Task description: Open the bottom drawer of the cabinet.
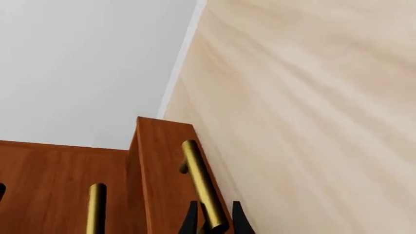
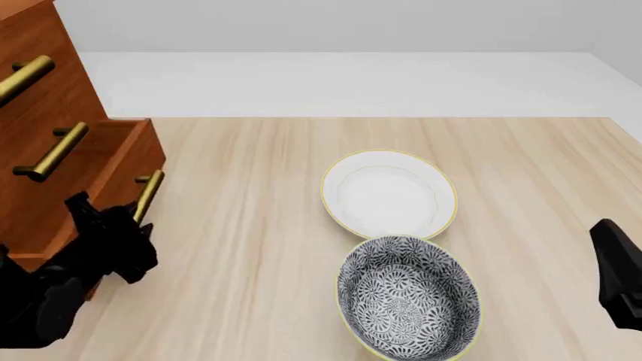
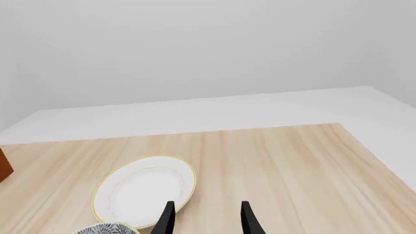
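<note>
The left gripper (image 1: 211,225) has its two dark fingertips (image 1: 190,222) either side of the brass handle (image 1: 202,184) on the bottom drawer (image 1: 159,170), apparently clamped on it. That drawer front juts out from the cabinet (image 1: 46,185), beside another brass handle (image 1: 96,207). The pale wooden table (image 1: 312,117) runs alongside the drawer.

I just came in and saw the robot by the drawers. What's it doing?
The left tool is closed on the brass handle of the bottom drawer, which sticks out a little from the cabinet. The right tool is open and holds nothing, above the table near a white bowl and a patterned bowl.
</note>
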Tool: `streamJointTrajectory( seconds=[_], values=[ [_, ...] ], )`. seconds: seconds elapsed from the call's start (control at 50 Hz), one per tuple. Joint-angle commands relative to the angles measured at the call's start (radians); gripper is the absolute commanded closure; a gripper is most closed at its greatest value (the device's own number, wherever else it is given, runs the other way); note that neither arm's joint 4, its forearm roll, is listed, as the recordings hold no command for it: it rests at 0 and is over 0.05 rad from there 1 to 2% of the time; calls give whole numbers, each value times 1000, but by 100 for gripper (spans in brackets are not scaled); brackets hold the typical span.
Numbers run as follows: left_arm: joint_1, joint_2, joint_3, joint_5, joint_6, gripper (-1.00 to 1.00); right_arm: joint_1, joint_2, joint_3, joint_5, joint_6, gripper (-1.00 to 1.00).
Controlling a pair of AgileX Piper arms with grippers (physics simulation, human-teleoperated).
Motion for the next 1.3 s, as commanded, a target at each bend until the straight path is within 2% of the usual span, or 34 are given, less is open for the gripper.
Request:
streamJointTrajectory(
  seconds=[0.02,0.42,1.14,1.16,1.3],
  values=[
    [-148,-31,-23,-54,26,100,-3,0,0,1,2,-100],
    [-200,-41,-26,-54,22,100,-3,0,0,2,2,-100],
    [-202,-24,-34,-54,24,100,-4,0,0,6,8,-100],
    [-194,-10,-36,-54,22,-100,-4,0,0,6,7,-100],
    [-195,-19,-33,-54,29,-100,-4,0,0,7,7,-100]
  ],
)
